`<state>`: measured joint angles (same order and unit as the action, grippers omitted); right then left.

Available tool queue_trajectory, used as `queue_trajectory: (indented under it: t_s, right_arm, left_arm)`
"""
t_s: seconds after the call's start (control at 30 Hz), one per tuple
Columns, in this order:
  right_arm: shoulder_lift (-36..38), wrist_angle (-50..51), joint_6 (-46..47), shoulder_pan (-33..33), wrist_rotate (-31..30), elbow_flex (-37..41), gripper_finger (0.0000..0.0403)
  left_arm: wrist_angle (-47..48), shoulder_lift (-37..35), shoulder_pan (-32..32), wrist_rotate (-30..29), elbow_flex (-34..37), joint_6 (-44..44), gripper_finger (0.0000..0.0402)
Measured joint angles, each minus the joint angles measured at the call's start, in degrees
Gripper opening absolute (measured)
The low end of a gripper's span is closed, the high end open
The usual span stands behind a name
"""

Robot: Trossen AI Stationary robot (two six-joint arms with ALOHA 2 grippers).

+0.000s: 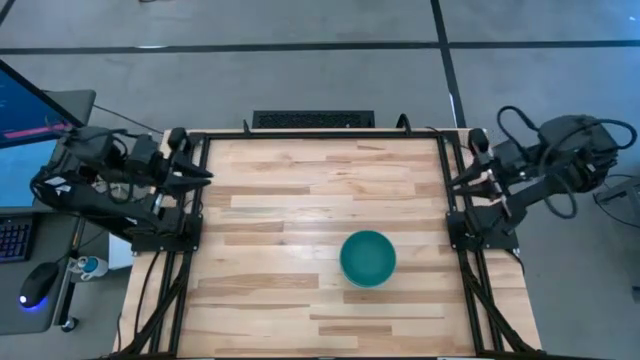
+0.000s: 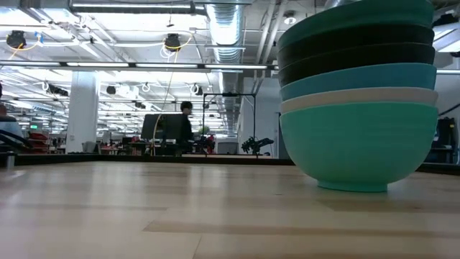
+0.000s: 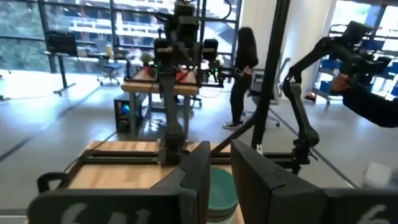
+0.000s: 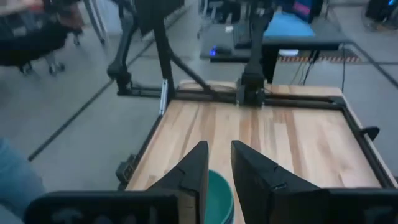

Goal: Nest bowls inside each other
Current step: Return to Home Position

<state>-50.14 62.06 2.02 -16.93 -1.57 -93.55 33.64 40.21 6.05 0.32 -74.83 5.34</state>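
Several bowls stand nested in one stack on the wooden table, right of its middle and toward the near edge. In the low view the stack shows a teal green bowl on top, two black ones, a light blue, a white, and a mint green one at the bottom, resting on its foot. My left gripper hangs at the table's left edge, my right gripper at the right edge. Both point inward, far from the stack. The fingers of each stand slightly apart with nothing between them.
A dark keyboard lies beyond the table's far edge. A screen and a mouse sit left of the table. The arms' frames stand at both sides. A person stands far off in the room.
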Motion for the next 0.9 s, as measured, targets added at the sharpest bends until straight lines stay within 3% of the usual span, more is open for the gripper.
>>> queue_trajectory:
  t_s: [0.27,0.6,0.9]
  right_arm:
    - [13.3,-9.6,0.5,1.2,-1.9,16.2,0.0092]
    - [29.9,-23.0,0.0,1.3,-1.7,37.9,0.0092]
    - [42.2,-30.8,-2.5,1.3,-1.2,50.5,0.0092]
  left_arm:
    - [-1.5,-9.6,0.0,-1.7,11.2,0.2,0.0054]
    - [-17.1,-23.7,0.0,2.0,32.5,0.2,0.0054]
    - [-23.1,-36.4,0.0,0.8,45.2,-4.8,0.0054]
